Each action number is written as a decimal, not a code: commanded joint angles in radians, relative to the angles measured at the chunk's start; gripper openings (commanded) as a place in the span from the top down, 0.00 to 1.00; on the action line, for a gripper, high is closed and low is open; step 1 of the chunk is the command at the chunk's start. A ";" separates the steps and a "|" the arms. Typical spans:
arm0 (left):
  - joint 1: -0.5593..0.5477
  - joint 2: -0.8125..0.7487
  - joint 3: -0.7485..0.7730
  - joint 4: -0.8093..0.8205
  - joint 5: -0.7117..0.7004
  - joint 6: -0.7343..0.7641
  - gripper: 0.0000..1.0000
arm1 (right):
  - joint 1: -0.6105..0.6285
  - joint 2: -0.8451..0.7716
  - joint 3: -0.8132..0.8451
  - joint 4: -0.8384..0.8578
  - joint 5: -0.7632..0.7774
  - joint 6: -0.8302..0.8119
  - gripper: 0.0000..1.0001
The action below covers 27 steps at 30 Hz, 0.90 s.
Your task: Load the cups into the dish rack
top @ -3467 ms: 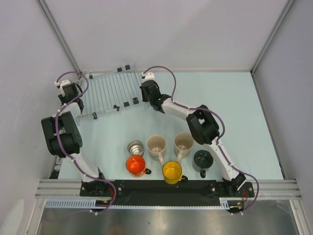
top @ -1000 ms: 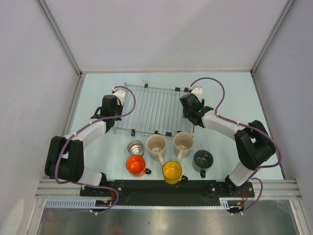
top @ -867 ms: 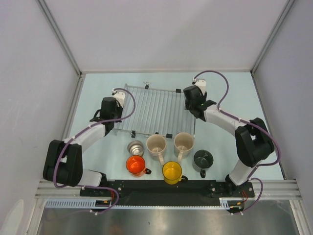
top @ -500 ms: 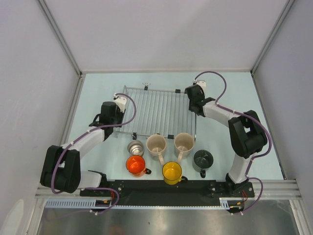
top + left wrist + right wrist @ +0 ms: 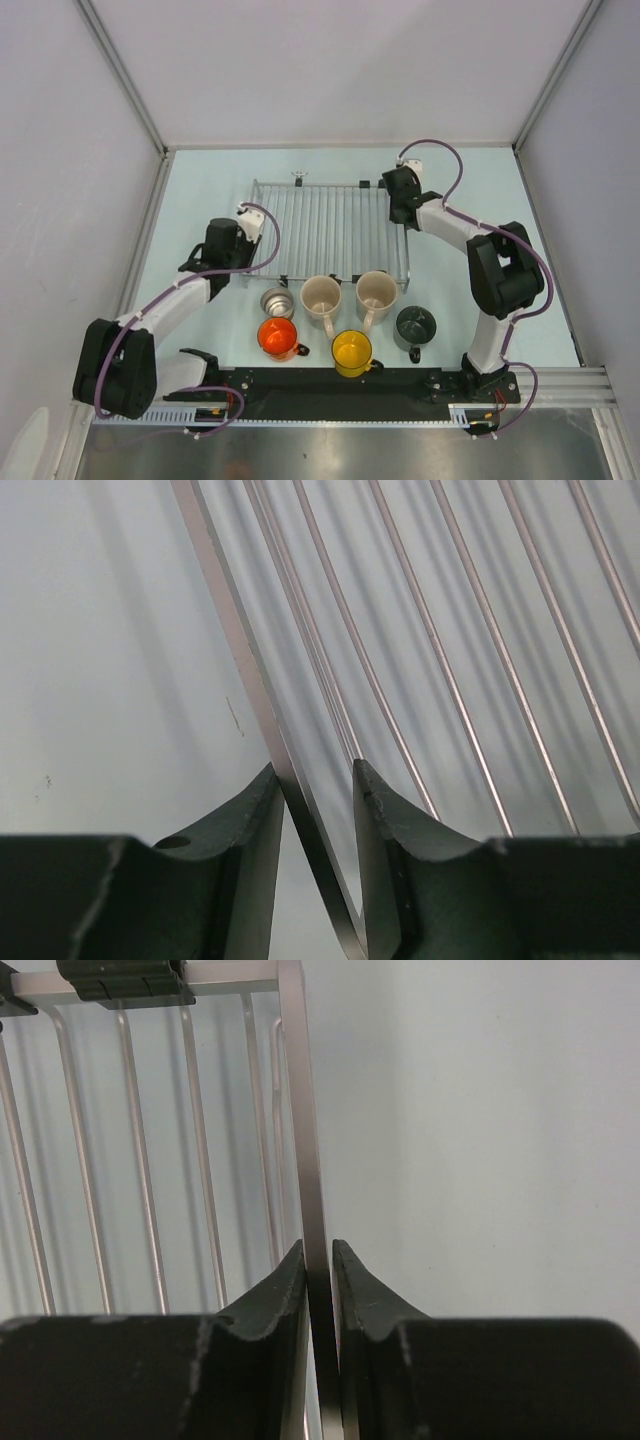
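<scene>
While the overhead camera gives me the whole table, both sets of fingertips are hidden there under their own wrist housings. I read the grips from the wrist cameras instead. Those show only a strip of the flat silver wire dish rack (image 5: pixel 330 228), cut off at the picture edges.

On the left gripper (image 5: pixel 315 780) the two dark fingers stand apart, astride the rack's left side rail. The rail runs close along one finger, though I cannot tell whether they touch, and a clear gap separates it from the other. Nothing is pinched.

The right gripper (image 5: pixel 315 1255) has its fingers drawn together onto the right side rail, one tip against each side. It sits near the far right corner, where a black plastic clip (image 5: pixel 125 980) is fixed on the far rail.

The rack lies flat in the middle of the pale blue-green table top (image 5: pixel 200 190). All six cups stand upright on the table between it and the arm bases.
- A shiny steel handleless cup (image 5: pixel 277 301) and two beige mugs (image 5: pixel 320 296) (image 5: pixel 375 290) are just beside the near rail. Whether their rims touch it I cannot tell.
- An orange mug (image 5: pixel 278 338), a yellow mug (image 5: pixel 351 350) and a dark grey mug (image 5: pixel 415 324) stand nearer me.

Bare table lies right of the rack, a band runs beyond the far rail, and a narrower strip is on the left.
</scene>
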 commanded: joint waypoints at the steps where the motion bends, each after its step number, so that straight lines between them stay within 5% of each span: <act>1: -0.050 -0.051 -0.017 -0.011 0.091 0.017 0.63 | -0.012 -0.010 0.056 -0.001 0.034 0.012 0.81; 12: -0.062 -0.011 0.023 0.009 0.071 0.023 0.64 | -0.034 -0.007 0.060 -0.005 0.020 -0.011 0.64; 22: -0.062 0.006 0.067 0.009 0.082 0.031 0.64 | -0.049 0.028 0.085 -0.013 0.011 -0.008 0.62; 27: -0.062 -0.055 0.059 -0.020 0.086 0.040 0.55 | -0.043 -0.054 0.048 -0.011 0.025 0.009 0.47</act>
